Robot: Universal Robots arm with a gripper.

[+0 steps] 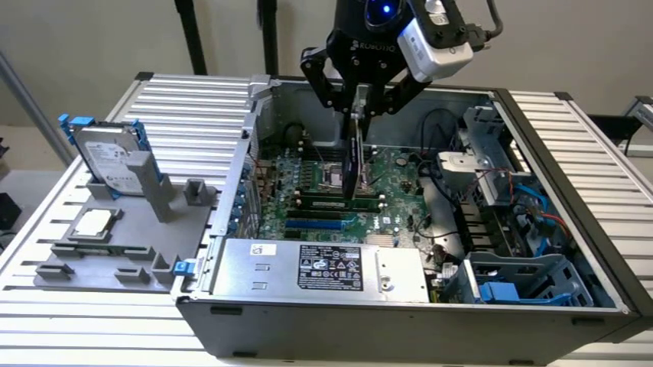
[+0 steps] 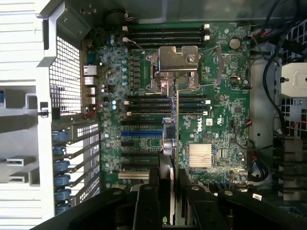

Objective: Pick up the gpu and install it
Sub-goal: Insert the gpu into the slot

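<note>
The gpu [image 1: 356, 160] hangs upright and edge-on from my gripper [image 1: 357, 109], which is shut on its top edge. It is a thin dark card reaching down into the open computer case [image 1: 408, 321], over the green motherboard [image 1: 393, 183]. Its lower end is near the long dark slots in the middle of the board; I cannot tell whether it touches. In the wrist view the gpu [image 2: 173, 143] is a thin line running away from my gripper [image 2: 169, 191], across the slots toward the silver CPU socket [image 2: 175, 67]. A blue slot [image 2: 141, 135] lies beside it.
On the exterior view's left, a grey fixture [image 1: 122, 252] holds a silver hard drive with blue rails [image 1: 112, 164] and a small square chip [image 1: 94, 223]. The power supply [image 1: 326, 267] sits at the case's near side. Drive bays and cables [image 1: 500, 199] crowd the case's right.
</note>
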